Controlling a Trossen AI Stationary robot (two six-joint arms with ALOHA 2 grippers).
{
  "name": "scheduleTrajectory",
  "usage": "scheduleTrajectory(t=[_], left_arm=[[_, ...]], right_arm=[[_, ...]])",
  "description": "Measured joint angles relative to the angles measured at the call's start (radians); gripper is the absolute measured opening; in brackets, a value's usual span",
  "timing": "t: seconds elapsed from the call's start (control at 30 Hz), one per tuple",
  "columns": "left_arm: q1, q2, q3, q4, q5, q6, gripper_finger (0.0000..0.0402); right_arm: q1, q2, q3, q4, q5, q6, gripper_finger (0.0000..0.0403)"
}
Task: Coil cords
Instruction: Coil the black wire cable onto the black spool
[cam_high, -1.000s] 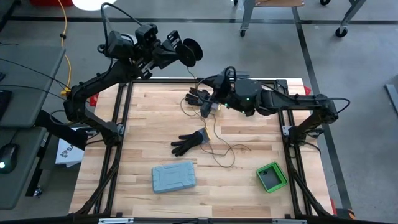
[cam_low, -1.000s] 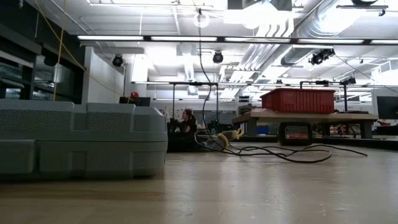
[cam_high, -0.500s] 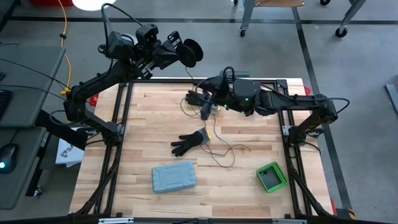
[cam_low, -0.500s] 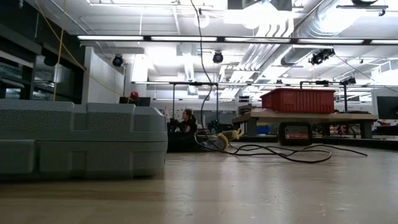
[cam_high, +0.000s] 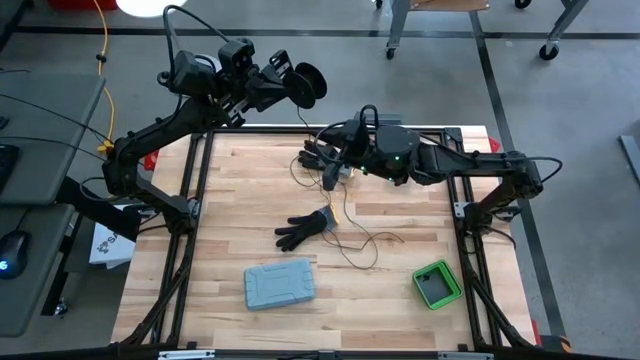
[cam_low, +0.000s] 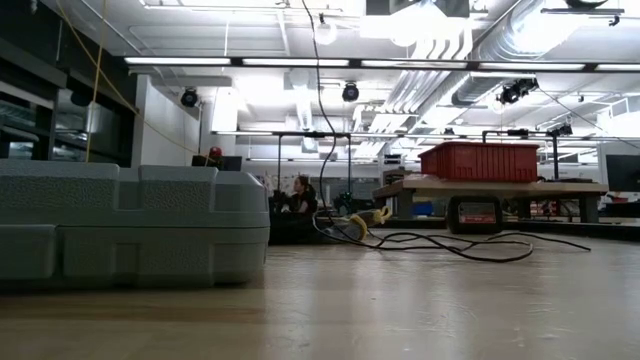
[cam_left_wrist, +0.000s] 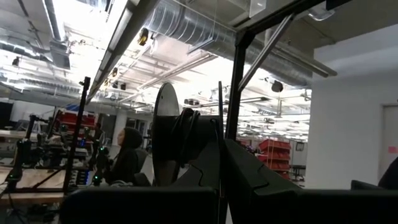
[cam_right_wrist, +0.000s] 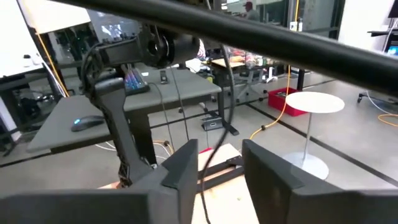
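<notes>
R hand (cam_high: 330, 168) fingers apart round cord (cam_high: 345, 225), black glove (cam_high: 303, 229) beside.

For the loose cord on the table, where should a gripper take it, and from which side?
Probably on the slack loop of the cord lying flat on bare wood between the black glove and the green box. Come straight down from above with the fingers across the strand: it is very thin, so a side approach has nothing to catch, and that stretch lies apart from the glove.

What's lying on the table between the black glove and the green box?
In the high view, loose loops of the thin dark cord lie on the wood between the black glove and the green box; nothing else.
</notes>
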Motion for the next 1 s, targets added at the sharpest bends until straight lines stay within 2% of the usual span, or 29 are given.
scheduleTrajectory(t=[0.3,0.47,0.73,1.0], left_arm=[[0.000,0.000,0.000,0.000,0.000,0.000,0.0000],[0.000,0.000,0.000,0.000,0.000,0.000,0.0000],[0.051,-0.006,-0.001,-0.016,0.001,-0.028,0.0000],[0.149,-0.049,-0.001,-0.281,0.031,0.025,0.0000]], right_arm=[[0.000,0.000,0.000,-0.001,-0.012,-0.001,0.0058],[0.000,0.000,0.000,-0.002,-0.010,-0.001,0.0007],[0.062,-0.031,0.000,-0.057,0.022,0.033,0.0001],[0.135,-0.106,0.002,-0.088,0.058,0.034,0.0000]])
